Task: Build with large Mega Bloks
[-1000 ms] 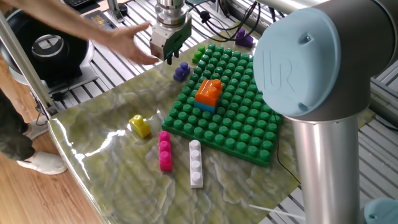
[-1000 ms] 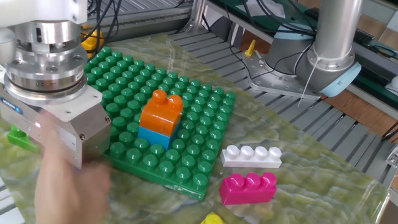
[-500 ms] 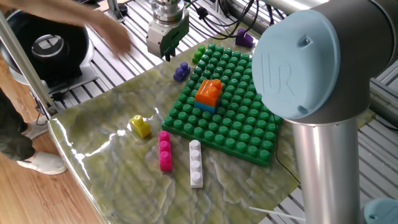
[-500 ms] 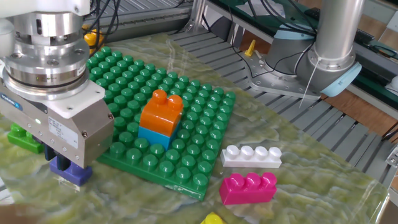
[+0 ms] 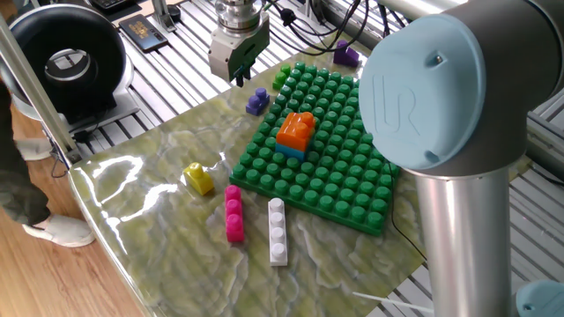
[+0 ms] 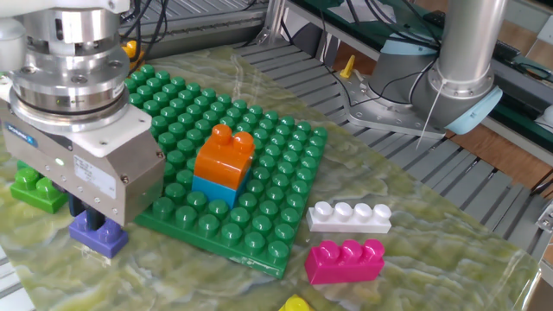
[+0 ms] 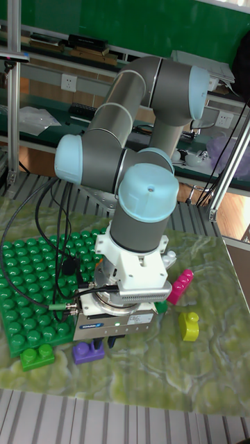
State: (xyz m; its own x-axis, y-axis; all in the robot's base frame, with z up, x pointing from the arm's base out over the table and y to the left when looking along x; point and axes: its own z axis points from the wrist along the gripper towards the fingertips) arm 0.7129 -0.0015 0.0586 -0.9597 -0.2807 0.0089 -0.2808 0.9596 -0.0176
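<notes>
— Where do we find the purple block point(image 6: 98, 236)?
— On the bench beside the green baseplate point(image 6: 259, 164), off to one side of our gripper point(image 6: 91, 212), its studs running across the fingers.
— And the jaws?
— Parted, empty, not yet over it; we shift across, then drop straight down.

Grey arm point(image 7: 132, 97), light-blue joint caps, black cables.

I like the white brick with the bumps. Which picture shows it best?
The other fixed view: the white brick is close, all four studs clear, beside the pink brick. One fixed view shows it smaller. The tall fixed view hides most of it.
</notes>
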